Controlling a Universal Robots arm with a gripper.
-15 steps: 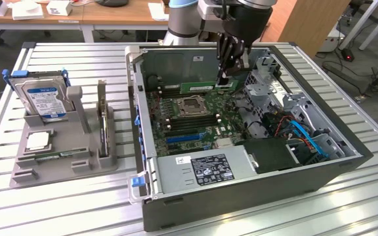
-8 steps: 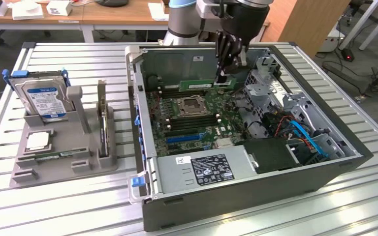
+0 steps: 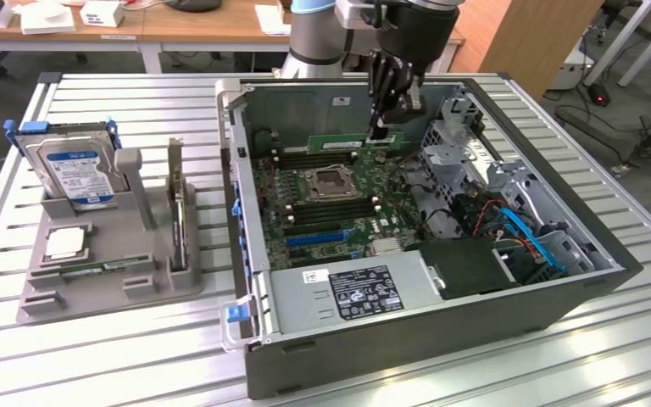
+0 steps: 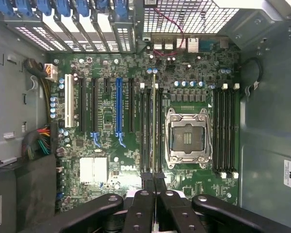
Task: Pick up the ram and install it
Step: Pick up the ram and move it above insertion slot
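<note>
My gripper (image 3: 380, 129) hangs inside the open computer case (image 3: 247, 254), shut on the ram (image 3: 342, 142), a long thin green stick held level above the motherboard (image 3: 325, 212). In the wrist view the ram (image 4: 154, 121) shows edge-on as a thin line running out from between my black fingertips (image 4: 146, 180). It lies along the row of dark memory slots (image 4: 146, 131) beside the empty processor socket (image 4: 186, 138). It does not touch a slot.
A grey holder (image 3: 99, 288) at the exterior view's left carries a hard drive (image 3: 71, 174), an upright expansion card (image 3: 175, 203) and a square processor chip (image 3: 65, 243). Inside the case sit a power supply (image 3: 348, 292), drive cage (image 3: 461, 140) and cables (image 3: 529, 242).
</note>
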